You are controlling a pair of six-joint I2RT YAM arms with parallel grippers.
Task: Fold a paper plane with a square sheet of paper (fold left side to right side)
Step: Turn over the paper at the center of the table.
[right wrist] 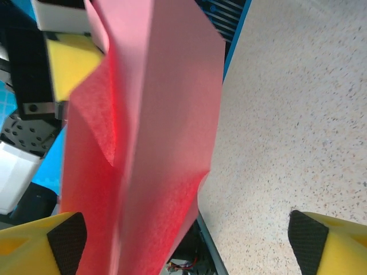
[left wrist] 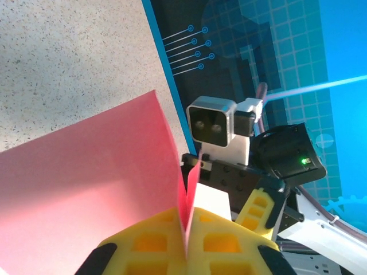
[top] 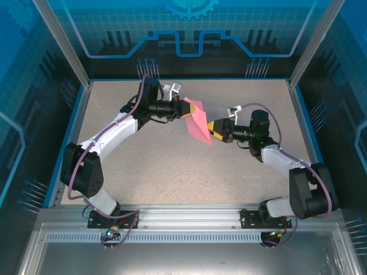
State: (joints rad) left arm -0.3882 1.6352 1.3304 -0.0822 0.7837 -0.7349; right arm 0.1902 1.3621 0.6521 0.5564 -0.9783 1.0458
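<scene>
Centre of frame: pink paper plane [top: 198,120] sat between the two grippers above the speckled table [top: 143,172], narrow end pointing down-frame. Left gripper [top: 187,107] was clamped on its upper-left end. Right gripper [top: 216,129] met its lower-right edge, jaws spread. Left arm [top: 109,137] and right arm [top: 287,160] arched inward from the bottom edge.

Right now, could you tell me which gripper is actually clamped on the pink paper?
The left gripper: it is shut on the pink paper, pinching it between its yellow pads, while the right gripper stands wide open, gripping nothing.
</scene>
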